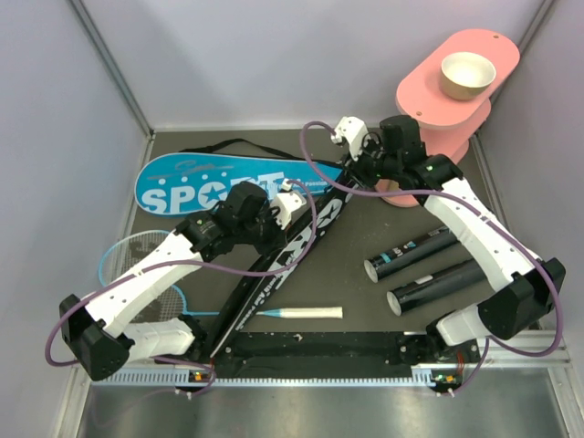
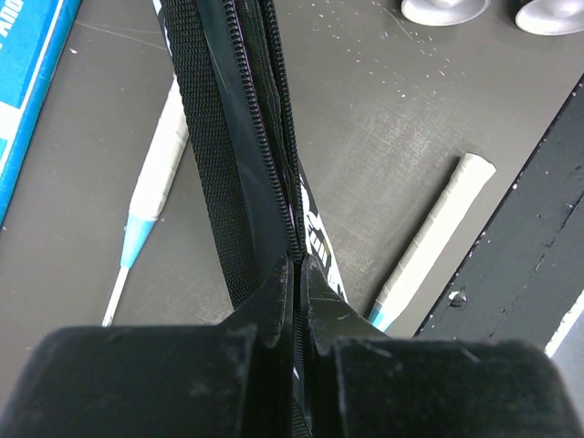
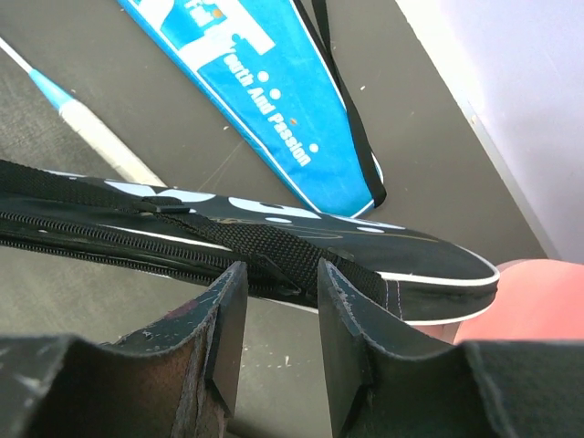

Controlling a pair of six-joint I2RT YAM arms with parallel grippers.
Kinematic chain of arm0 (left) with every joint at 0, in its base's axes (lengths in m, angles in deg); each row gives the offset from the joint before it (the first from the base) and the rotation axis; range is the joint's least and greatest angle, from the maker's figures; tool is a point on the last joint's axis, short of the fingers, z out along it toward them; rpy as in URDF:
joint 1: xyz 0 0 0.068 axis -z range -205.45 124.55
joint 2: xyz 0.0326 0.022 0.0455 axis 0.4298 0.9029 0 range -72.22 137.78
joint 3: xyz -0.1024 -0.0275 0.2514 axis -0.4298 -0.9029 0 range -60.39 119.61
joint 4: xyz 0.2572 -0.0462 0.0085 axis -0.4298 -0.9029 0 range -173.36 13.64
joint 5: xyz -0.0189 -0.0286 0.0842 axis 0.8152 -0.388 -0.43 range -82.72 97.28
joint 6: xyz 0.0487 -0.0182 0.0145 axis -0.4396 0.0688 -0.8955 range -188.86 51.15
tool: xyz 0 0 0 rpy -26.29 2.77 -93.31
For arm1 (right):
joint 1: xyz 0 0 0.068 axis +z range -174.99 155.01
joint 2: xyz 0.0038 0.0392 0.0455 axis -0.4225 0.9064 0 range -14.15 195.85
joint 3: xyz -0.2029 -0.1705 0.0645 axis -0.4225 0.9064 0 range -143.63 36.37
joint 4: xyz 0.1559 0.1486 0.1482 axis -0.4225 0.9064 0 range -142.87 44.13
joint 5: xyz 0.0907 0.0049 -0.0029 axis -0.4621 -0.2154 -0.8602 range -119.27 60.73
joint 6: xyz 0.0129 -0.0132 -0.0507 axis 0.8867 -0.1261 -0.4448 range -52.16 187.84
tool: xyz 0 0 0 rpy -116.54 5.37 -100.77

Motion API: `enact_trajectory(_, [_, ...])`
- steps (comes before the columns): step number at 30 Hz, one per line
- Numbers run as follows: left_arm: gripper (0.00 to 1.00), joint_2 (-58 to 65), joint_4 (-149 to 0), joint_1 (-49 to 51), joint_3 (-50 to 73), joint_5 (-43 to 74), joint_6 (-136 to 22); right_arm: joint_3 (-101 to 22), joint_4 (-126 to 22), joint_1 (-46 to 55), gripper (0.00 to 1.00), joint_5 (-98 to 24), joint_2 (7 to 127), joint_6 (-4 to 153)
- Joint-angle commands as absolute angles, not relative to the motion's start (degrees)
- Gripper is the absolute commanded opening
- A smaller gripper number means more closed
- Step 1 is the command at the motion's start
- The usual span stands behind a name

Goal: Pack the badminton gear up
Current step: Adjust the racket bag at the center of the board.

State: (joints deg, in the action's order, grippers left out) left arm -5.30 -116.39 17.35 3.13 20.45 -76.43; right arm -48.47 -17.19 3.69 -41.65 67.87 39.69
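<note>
Seemingly mid-zipping, my left gripper [image 2: 297, 263] pinched the black bag [image 1: 262, 294] by its zip edge while my right gripper [image 3: 281, 278], jaws spread, straddled the strap [image 3: 239, 239], which next likely needed clamping and pulling.

The dark tabletop [image 1: 365, 205] carries a blue racket bag [image 1: 210, 187] at back left, two black tubes [image 1: 412, 254] side by side at right, a white-gripped racket [image 1: 310, 313] near the front, and a pink stand [image 1: 429, 91] at back right.

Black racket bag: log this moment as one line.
left gripper shut on black racket bag | right gripper open at its strap
</note>
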Motion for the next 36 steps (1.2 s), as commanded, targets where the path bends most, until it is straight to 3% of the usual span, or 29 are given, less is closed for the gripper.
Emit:
enact_trajectory(1, [0.0, -5.6, -113.5, 17.5, 4.0, 20.4, -76.1, -48.5, -19.4, 3.5, 0.36, -44.3, 66.7, 36.5])
enact_trajectory(6, [0.0, -5.6, -113.4, 17.5, 4.0, 20.5, -76.1, -48.5, -20.2, 3.7, 0.35, -44.4, 67.1, 35.5])
enact_trajectory(13, [0.0, -5.6, -113.4, 17.5, 4.4, 20.1, -76.0, -46.3, -20.2, 3.7, 0.26, -44.9, 67.1, 34.4])
enact_trajectory(19, [0.0, -5.4, -113.4, 17.5, 4.5, 19.9, -76.0, -44.3, -20.4, 4.0, 0.31, -45.1, 67.4, 34.0])
enact_trajectory(24, [0.0, -5.4, -113.3, 17.5, 4.6, 19.7, -75.7, -43.7, -22.3, 4.3, 0.19, -44.8, 67.5, 34.3])
enact_trajectory(28, [0.0, -5.3, -112.5, 17.4, 3.9, 19.2, -75.4, -42.9, -23.2, 5.8, 0.0, -44.8, 67.1, 35.1])
enact_trajectory(36, [0.0, -4.4, -111.0, 17.3, 3.0, 17.4, -74.1, -38.3, -27.5, 6.9, 0.0, -46.3, 62.5, 43.6])
